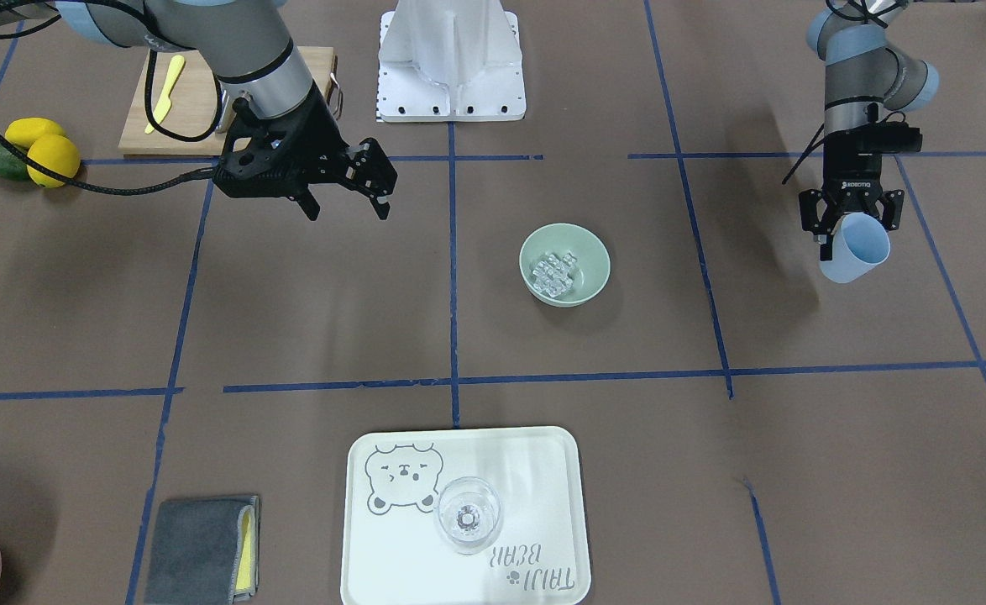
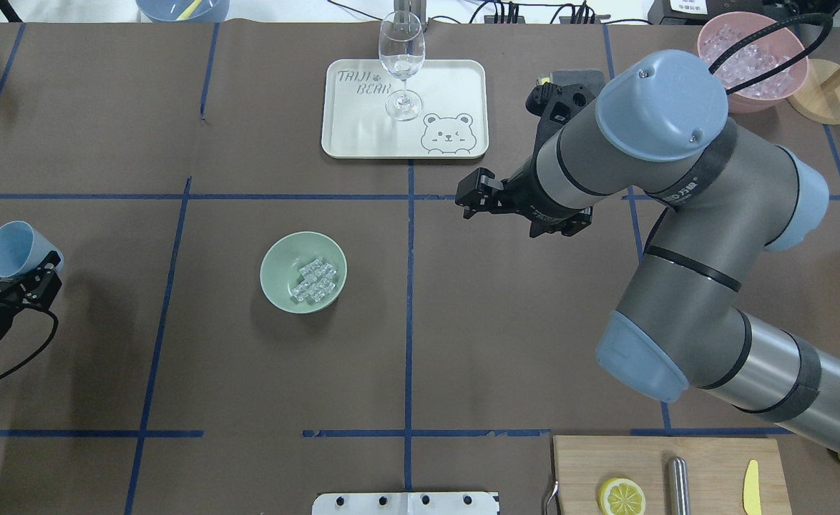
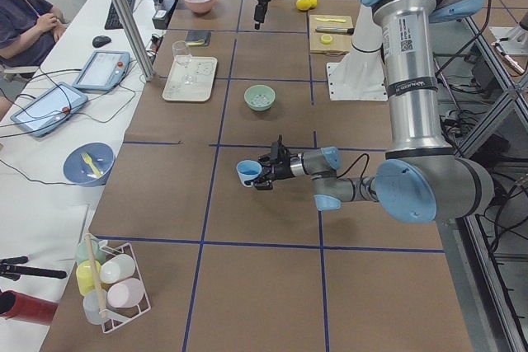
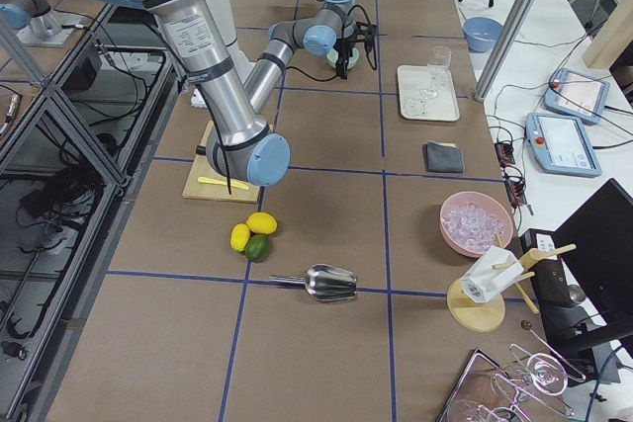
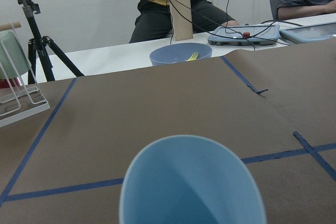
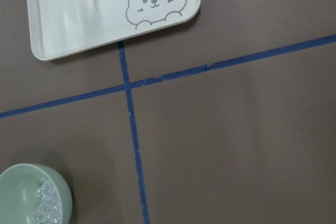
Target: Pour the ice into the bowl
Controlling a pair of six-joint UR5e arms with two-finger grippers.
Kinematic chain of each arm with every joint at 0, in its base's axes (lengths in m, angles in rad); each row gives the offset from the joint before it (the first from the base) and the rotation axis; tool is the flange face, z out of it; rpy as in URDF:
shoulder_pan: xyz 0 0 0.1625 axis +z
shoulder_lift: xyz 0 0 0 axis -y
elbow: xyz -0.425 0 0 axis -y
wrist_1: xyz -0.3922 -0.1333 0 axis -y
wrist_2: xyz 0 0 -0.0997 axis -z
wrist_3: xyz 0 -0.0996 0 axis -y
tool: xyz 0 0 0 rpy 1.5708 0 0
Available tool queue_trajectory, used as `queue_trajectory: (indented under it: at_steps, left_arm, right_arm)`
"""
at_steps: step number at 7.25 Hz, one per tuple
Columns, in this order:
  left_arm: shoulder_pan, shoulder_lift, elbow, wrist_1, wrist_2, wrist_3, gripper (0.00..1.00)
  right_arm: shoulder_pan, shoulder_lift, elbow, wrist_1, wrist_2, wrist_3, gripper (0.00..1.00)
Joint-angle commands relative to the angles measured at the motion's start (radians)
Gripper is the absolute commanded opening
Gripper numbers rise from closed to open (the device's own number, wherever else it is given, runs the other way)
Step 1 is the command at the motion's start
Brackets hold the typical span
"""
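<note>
Left gripper [image 2: 12,285] is clamped on the side wall of a light blue cup [image 2: 13,247], holding it tipped over at the left edge of the table, well apart from the bowl. The left wrist view looks into the cup's mouth and no ice shows in the part it can see. Right gripper [image 2: 466,202] hangs with its jaws apart and nothing between them, right of the centre tape line and near the bear tray [image 2: 348,121], on which a wine glass [image 2: 401,64] stands.

The mint-green bowl [image 2: 277,268] sits upright on the table just left of the centre line. The ice [image 2: 314,280] lies inside it as a loose cluster of clear cubes, off toward its right side. On this showing the pour looks done.

The cubes are likely hard, slick and free to slide, so they are better moved in a vessel than pinched one by one. The bowl looks light, stiff and smooth-sided; its rim seems the surest place to grip, and a jolt could send cubes skittering out. More ice fills a pink container [image 2: 753,64] at the far right.
</note>
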Motion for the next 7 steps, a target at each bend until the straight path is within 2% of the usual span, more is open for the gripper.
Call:
queue_trajectory:
  at_steps: [1,3,7]
  left_arm:
    - [0.003,-0.009,0.025,0.000,0.002,-0.059,0.00]
    - [0.008,-0.009,0.054,0.002,-0.001,-0.057,0.00]
    - [0.010,-0.007,0.039,-0.006,-0.052,-0.050,0.00]
  right_arm:
    - [0.000,0.001,0.001,0.000,0.001,0.000,1.00]
    - [0.000,-0.001,0.001,0.000,0.001,0.000,1.00]
    - [0.000,-0.001,0.003,0.000,0.001,0.000,1.00]
